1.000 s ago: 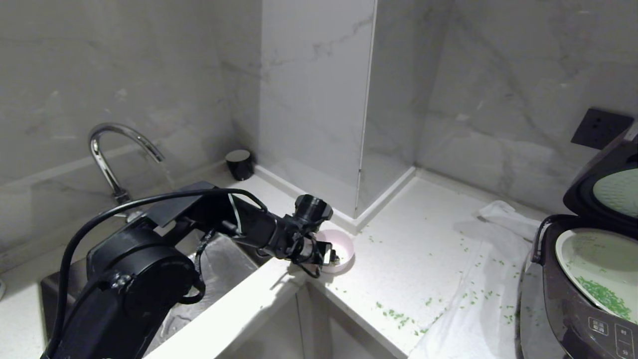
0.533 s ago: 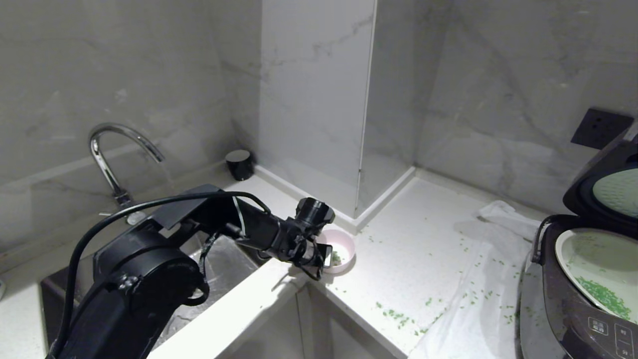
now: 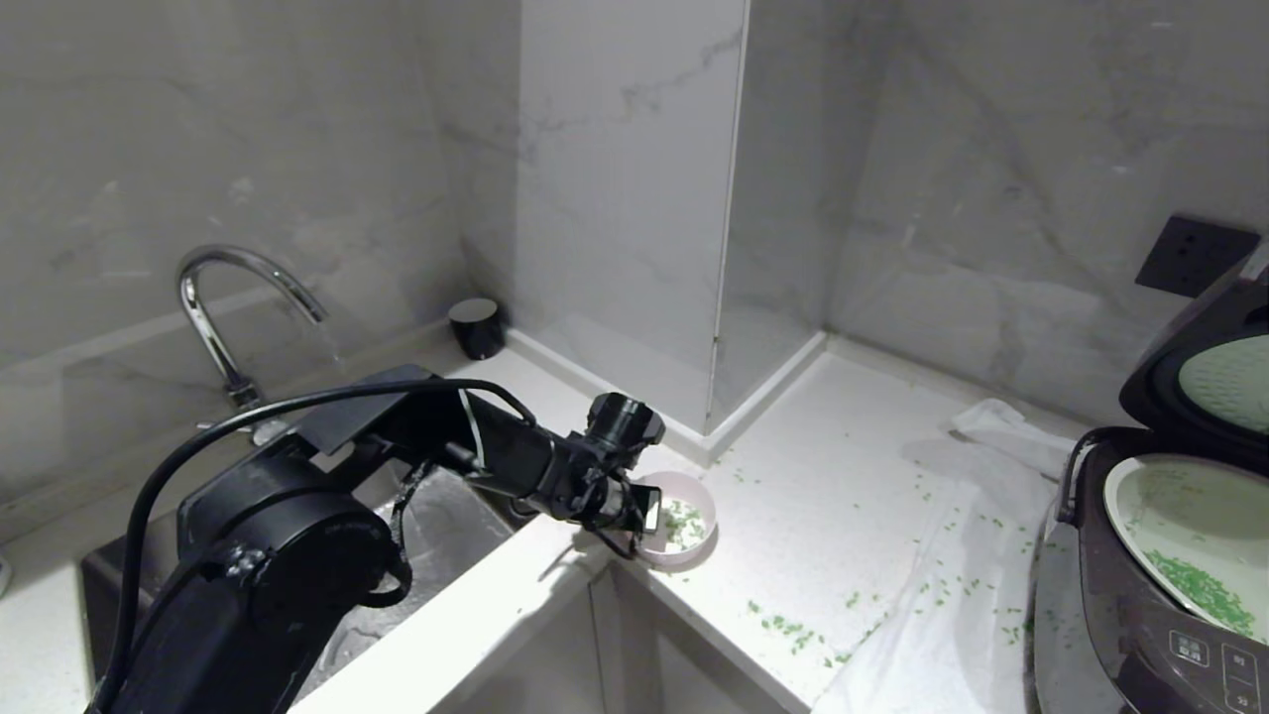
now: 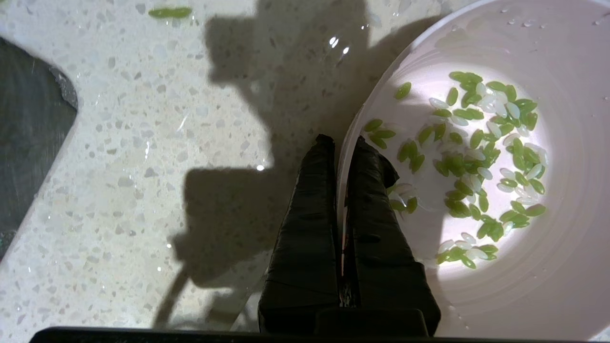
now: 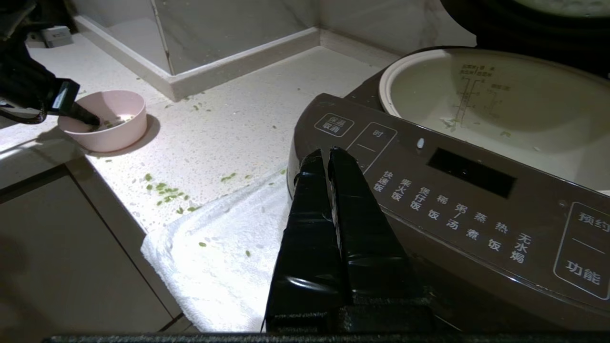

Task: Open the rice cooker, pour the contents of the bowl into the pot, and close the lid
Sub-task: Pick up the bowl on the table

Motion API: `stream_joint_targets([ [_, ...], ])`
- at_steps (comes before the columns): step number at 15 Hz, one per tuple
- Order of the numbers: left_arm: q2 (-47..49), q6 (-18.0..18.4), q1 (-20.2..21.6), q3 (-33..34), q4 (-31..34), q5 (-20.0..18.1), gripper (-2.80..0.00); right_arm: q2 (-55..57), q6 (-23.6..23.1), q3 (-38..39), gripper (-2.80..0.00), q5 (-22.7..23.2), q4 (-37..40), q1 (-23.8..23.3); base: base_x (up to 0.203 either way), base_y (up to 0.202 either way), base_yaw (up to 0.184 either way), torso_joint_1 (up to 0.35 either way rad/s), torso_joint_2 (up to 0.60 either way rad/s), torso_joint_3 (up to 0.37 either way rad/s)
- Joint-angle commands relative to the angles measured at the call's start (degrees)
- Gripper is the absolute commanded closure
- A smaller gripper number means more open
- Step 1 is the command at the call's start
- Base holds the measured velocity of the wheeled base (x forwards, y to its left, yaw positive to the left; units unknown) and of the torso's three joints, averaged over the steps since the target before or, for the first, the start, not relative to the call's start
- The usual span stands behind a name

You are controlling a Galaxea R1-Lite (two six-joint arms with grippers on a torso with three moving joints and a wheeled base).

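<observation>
Left hand (image 4: 340, 143) newly clamped on bowl (image 4: 562, 286) rim

Speckled counter (image 3: 823, 476): bowl (image 3: 684, 535), towel (image 3: 952, 595), cooker (image 3: 1120, 615)

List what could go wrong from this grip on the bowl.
1. The left gripper pinches only the thin rim of the bowl, one jaw inside, one outside; the bowl could tilt or slip when lifted.
2. The green bits lie loose, so a tilt would spill more onto the littered counter.
3. The pot sits far across.

Chrome faucet (image 3: 233, 317) over steel sink (image 3: 436, 526) — black cup (image 3: 477, 327) in corner, white towel (image 3: 952, 615) on counter (image 3: 823, 496).
</observation>
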Motion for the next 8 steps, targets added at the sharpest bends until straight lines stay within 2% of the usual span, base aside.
stream_joint_targets([
  [1, -0.9, -0.2, 0.1, 0.0, 1.4, 0.0, 0.00, 0.1, 0.0, 0.0, 0.00, 0.0, 0.0, 0.0, 0.000, 0.000, 0.000, 0.000, 0.00, 0.000],
  [8, -6.7, -2.5, 3.1, 3.0, 1.5, -0.6, 0.00, 0.1, 0.0, 0.0, 0.00, 0.0, 0.0, 0.0, 0.000, 0.000, 0.000, 0.000, 0.00, 0.000],
])
